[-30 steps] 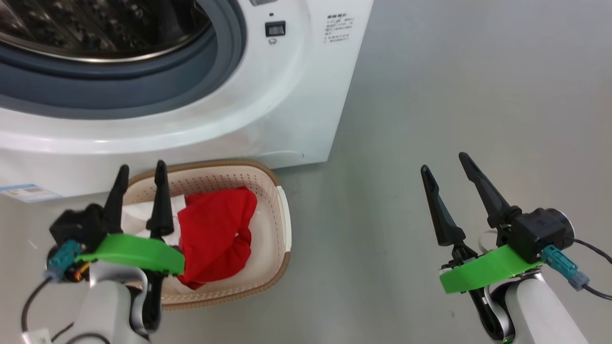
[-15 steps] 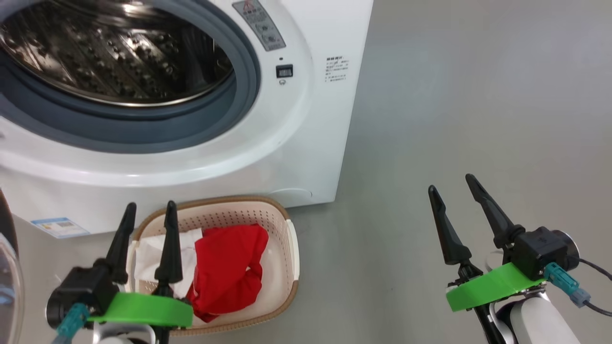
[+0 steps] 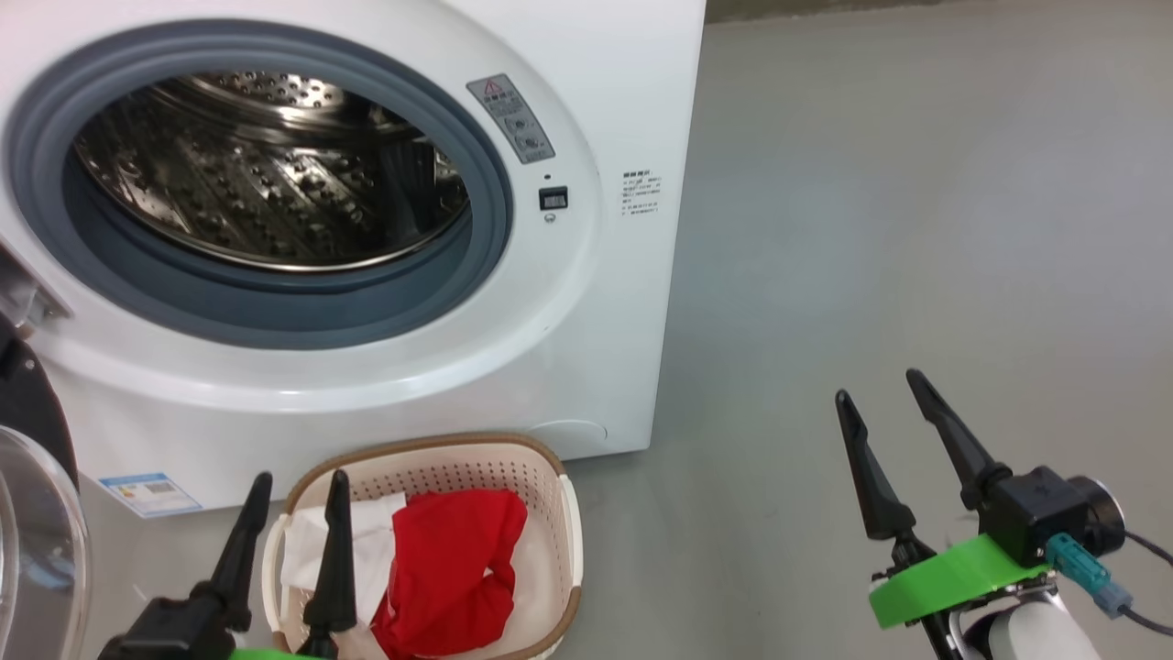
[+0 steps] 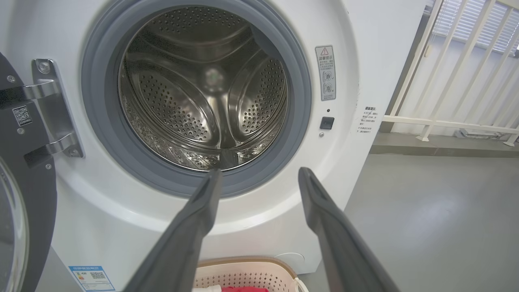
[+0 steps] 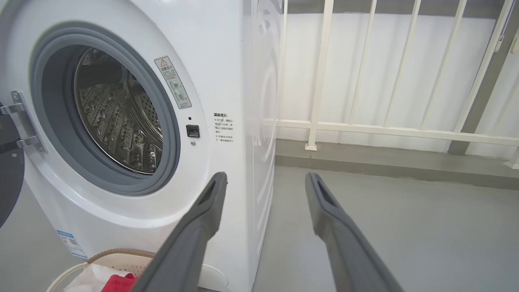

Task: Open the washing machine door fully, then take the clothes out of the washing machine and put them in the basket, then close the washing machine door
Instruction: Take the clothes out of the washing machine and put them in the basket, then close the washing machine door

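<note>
At my far left, the washing machine door (image 3: 37,550) stands swung open, just left of my left pincer (image 3: 301,478), the nearer of 2. Left pincer and right pincer (image 3: 877,385) are spread, empty. The clothes (image 3: 454,568) lie in the basket (image 3: 431,446) before the washing machine (image 3: 586,302).

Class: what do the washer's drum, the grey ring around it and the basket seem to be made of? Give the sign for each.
Drum: likely polished steel; mirror-bright, perforated.
Grey ring: probably rubber; matt, smoothly moulded.
Basket: plastic by its look; glossy cream, moulded holes, brown woven-look rim.
</note>
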